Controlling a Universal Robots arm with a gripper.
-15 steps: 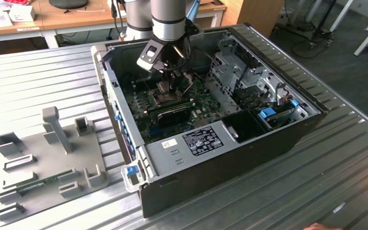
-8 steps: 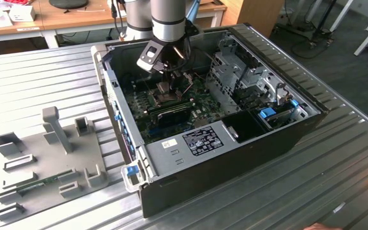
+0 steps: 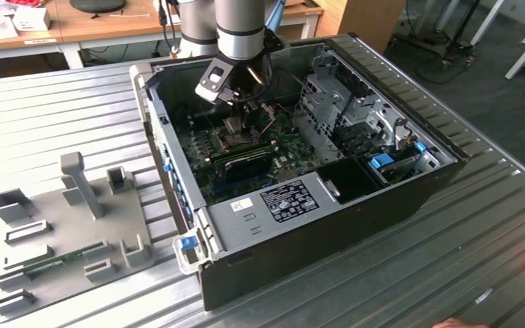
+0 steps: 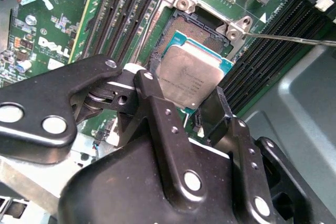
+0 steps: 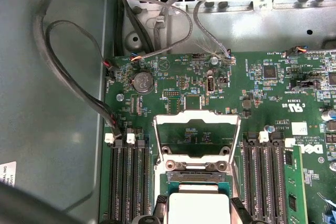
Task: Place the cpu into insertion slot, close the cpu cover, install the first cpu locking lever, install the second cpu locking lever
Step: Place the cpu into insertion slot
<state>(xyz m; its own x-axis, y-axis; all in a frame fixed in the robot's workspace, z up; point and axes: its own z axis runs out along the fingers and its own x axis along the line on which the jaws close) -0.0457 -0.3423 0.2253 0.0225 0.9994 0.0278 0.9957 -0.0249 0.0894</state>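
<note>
In both wrist views my gripper [image 4: 181, 92] [image 5: 198, 206] is shut on the cpu [image 4: 190, 74] [image 5: 199, 203], a small square chip with a silvery face, one black finger [image 4: 152, 95] on each side. The chip hangs slightly tilted over the insertion slot [image 4: 191, 27] [image 5: 194, 176], a dark square socket with a silver rim; I cannot tell whether they touch. The cpu cover [image 5: 197, 118], a silver frame with a cut-out centre, stands swung open at the socket's far side. A thin wire locking lever [image 4: 294, 39] stands free beside the socket. In the exterior view the gripper [image 3: 238, 113] reaches down into the computer case [image 3: 335, 225].
Long black memory slots [image 4: 126, 14] [image 5: 128, 177] flank the socket on both sides. Black cables [image 5: 68, 66] loop along the case wall. A grey drive cage [image 3: 335, 102] stands beside the board. A grey fixture plate [image 3: 71, 232] lies at the exterior view's left on the ribbed metal table.
</note>
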